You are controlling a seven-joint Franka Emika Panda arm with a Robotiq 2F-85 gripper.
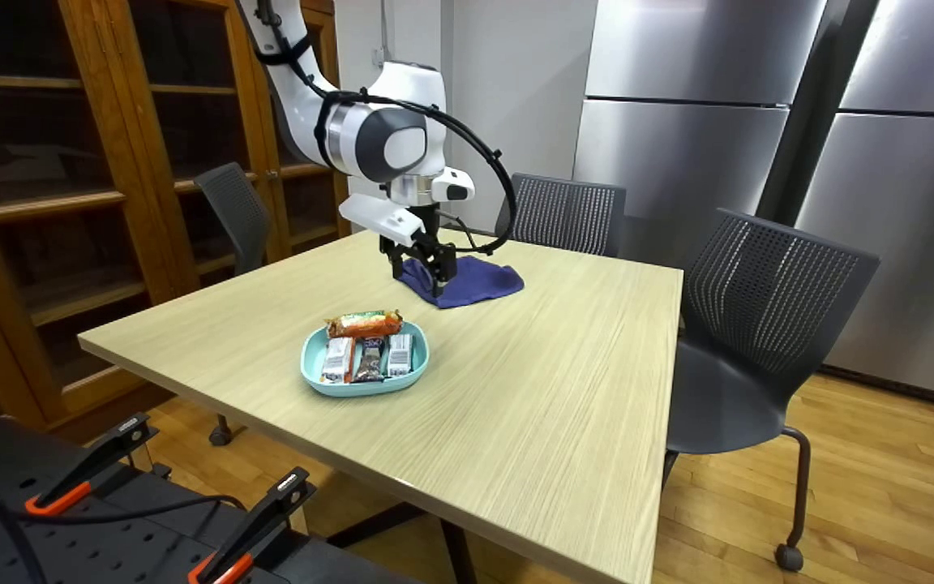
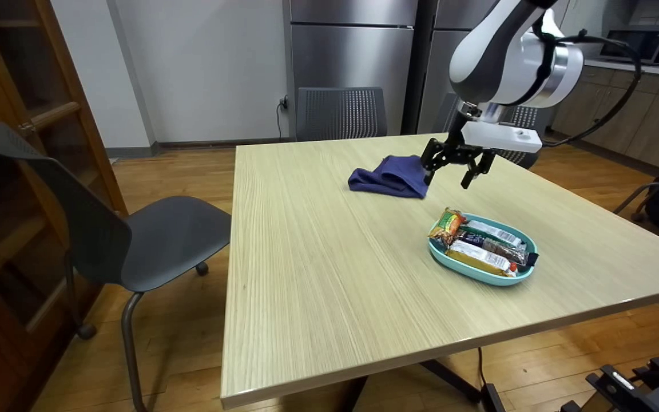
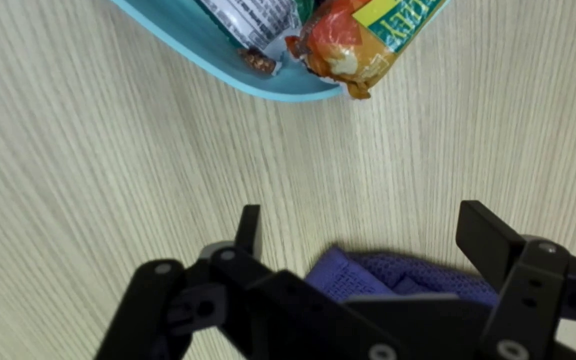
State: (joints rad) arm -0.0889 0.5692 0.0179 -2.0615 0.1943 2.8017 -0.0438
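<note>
My gripper (image 3: 360,212) stands open in the wrist view, its two fingers wide apart with tabletop, cloth and part of a tray of snack bars seen beyond them. In both exterior views the gripper (image 1: 417,277) (image 2: 447,180) points down above the table, close to a crumpled purple-blue cloth (image 1: 487,280) (image 2: 392,176). Part of that cloth (image 3: 418,267) shows below the jaws, the rest hidden by the gripper. Nearby sits a light-blue oval tray (image 1: 363,390) (image 2: 460,266) (image 3: 273,93) with several wrapped snack bars. An orange-and-green bar (image 1: 366,324) (image 2: 447,226) (image 3: 358,47) lies across one end, overlapping the rim.
The pale wooden table (image 1: 548,405) is ringed by dark chairs (image 1: 759,341) (image 2: 152,246). Wooden glass-door cabinets (image 1: 110,162) and steel refrigerators (image 1: 678,154) stand behind. Clamps (image 1: 256,527) grip a black surface beside the table. A cable (image 1: 475,142) loops off the arm.
</note>
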